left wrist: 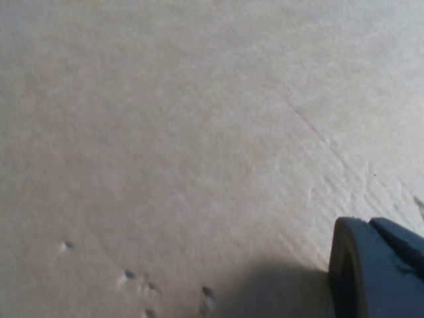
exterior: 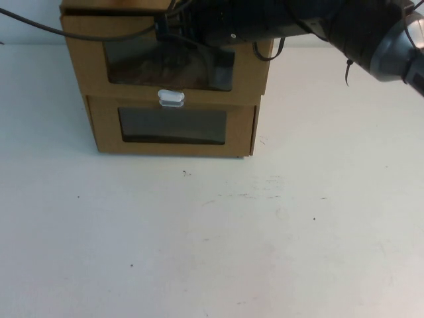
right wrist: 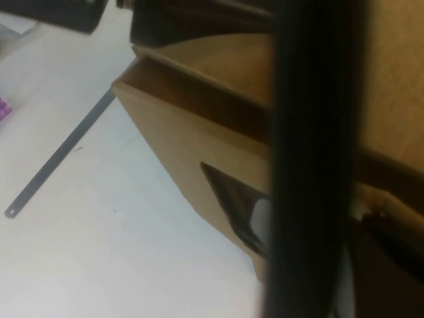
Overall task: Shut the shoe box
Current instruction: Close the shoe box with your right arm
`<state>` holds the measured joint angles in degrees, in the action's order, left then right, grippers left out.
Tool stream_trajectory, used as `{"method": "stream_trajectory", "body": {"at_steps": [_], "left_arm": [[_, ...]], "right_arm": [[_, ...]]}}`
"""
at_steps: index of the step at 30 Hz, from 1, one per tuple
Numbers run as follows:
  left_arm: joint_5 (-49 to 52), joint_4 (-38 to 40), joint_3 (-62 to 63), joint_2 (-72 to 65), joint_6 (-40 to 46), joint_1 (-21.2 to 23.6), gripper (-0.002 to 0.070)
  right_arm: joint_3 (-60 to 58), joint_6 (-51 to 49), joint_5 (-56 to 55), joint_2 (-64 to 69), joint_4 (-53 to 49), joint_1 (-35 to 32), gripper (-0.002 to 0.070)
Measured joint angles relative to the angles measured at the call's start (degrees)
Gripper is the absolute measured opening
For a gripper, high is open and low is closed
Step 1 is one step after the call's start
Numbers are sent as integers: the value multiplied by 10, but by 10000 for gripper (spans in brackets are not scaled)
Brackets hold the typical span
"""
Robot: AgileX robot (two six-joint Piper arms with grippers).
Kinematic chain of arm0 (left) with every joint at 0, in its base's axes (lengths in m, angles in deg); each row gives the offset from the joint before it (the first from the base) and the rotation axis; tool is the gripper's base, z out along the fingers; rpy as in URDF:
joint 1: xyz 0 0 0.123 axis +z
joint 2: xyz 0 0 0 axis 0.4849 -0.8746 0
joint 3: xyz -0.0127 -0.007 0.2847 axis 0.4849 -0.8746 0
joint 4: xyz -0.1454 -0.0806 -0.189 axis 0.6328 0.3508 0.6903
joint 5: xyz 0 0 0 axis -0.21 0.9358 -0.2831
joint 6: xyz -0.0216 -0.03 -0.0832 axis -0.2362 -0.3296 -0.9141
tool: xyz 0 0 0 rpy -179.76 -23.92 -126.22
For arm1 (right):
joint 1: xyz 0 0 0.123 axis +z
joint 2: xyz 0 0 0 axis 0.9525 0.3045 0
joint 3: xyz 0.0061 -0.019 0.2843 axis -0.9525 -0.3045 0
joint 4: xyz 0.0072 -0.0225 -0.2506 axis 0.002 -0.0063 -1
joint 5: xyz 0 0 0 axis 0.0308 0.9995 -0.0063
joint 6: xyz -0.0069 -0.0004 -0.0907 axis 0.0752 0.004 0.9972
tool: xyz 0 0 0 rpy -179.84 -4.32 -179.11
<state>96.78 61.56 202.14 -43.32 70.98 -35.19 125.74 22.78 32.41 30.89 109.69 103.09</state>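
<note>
My right gripper (exterior: 222, 46), top centre, sits at the shoe box (exterior: 255, 69) front, likely to push it in. My left gripper (left wrist: 377, 268), lower right, is close over cardboard. Can't tell either grip's width.

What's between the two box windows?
The white pull tab, seen in high view. Right gripper is at the shoe box top; left gripper near cardboard.

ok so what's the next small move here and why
Probably push the shoe box drawer front straight back: the right wrist view shows a gap behind its panel, so it's open. The right gripper is at that front; the left gripper sits close over plain cardboard.
</note>
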Motion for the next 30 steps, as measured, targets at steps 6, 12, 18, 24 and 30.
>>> {"method": "stream_trajectory", "body": {"at_steps": [6,12,18,24,30], "left_arm": [[0,0,0,0,-1,0,-5],[2,7,0,0,-5,0,-5],[13,14,17,0,-3,0,-5],[16,14,34,0,-3,0,-5],[17,-20,34,0,-3,0,-5]], "right_arm": [[4,-2,-5,5,-3,-4,-12],[4,-4,-4,6,0,-5,-13],[10,2,20,4,12,-8,-12],[10,-8,36,-12,-74,25,-12],[5,-53,67,-38,-197,68,-11]]}}
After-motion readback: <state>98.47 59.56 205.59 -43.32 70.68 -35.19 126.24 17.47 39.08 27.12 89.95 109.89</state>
